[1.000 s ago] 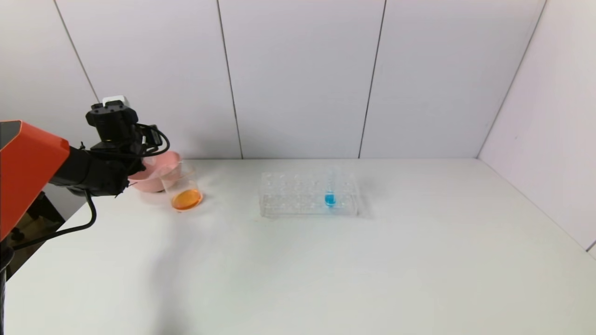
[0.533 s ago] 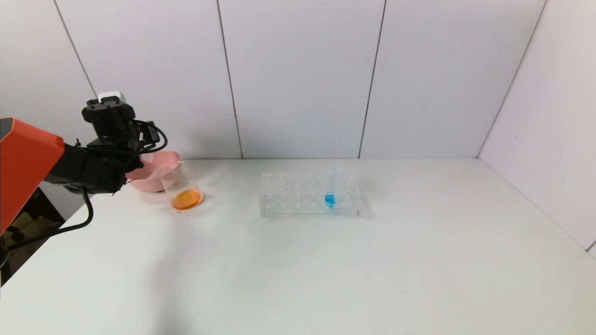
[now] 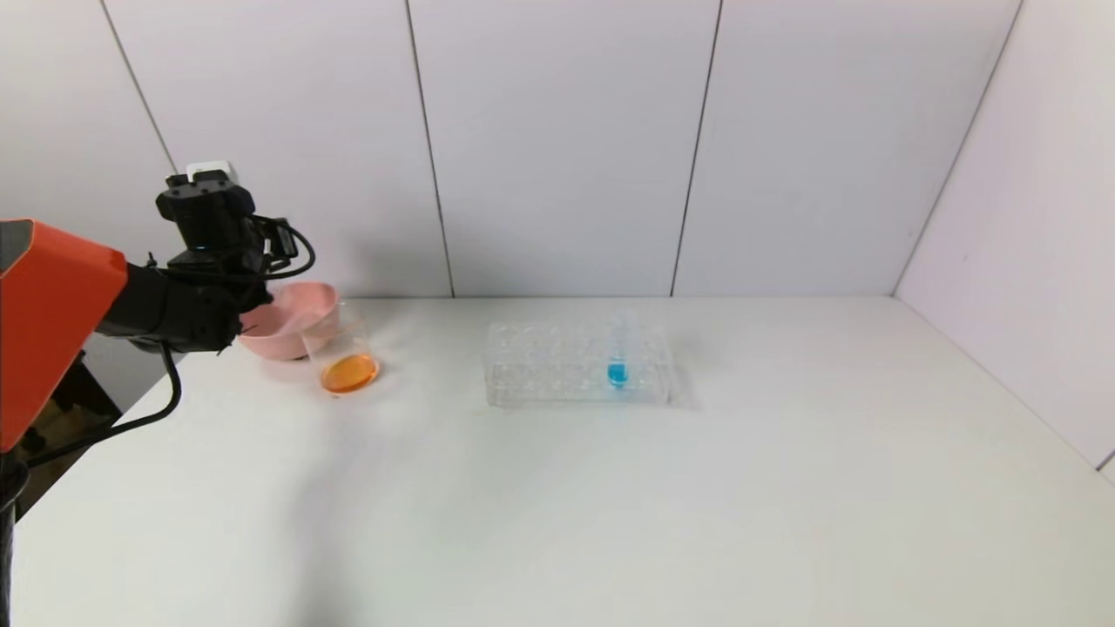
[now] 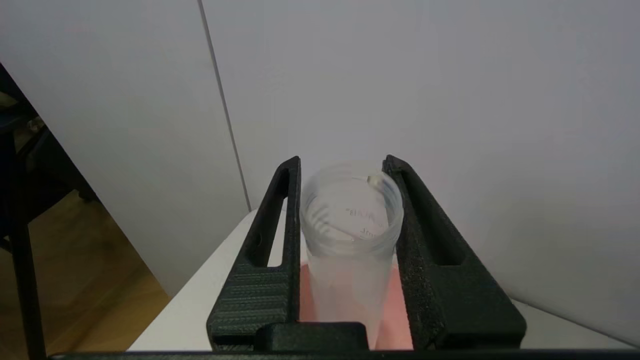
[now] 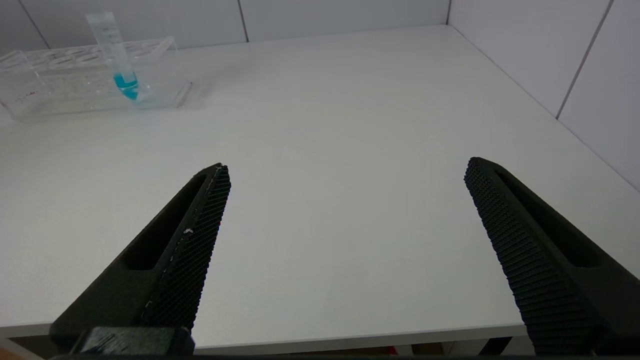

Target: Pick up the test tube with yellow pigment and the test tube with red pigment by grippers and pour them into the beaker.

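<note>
My left gripper (image 3: 251,300) hangs over the pink bowl (image 3: 305,318) at the table's far left. In the left wrist view it (image 4: 345,165) is letting go of a clear test tube (image 4: 350,235) with faint marks, seen mouth-on with no colour in it. I cannot tell whether it is the yellow or the red one. No tube with yellow or red liquid shows. The beaker (image 3: 341,348) stands just right of the bowl and has orange liquid at its bottom. My right gripper (image 5: 347,167) is open and empty above the table's near edge, out of the head view.
A clear tube rack (image 3: 540,370) stands mid-table and holds the blue-liquid tube (image 3: 618,353). Both also show in the right wrist view, the rack (image 5: 50,95) and the blue tube (image 5: 117,60). The pink bowl shows under the tube being let go. White walls close off the back and right.
My left wrist has risen a little over the pink bowl, now letting go of the tube. The beaker, rack and blue tube have not moved.
</note>
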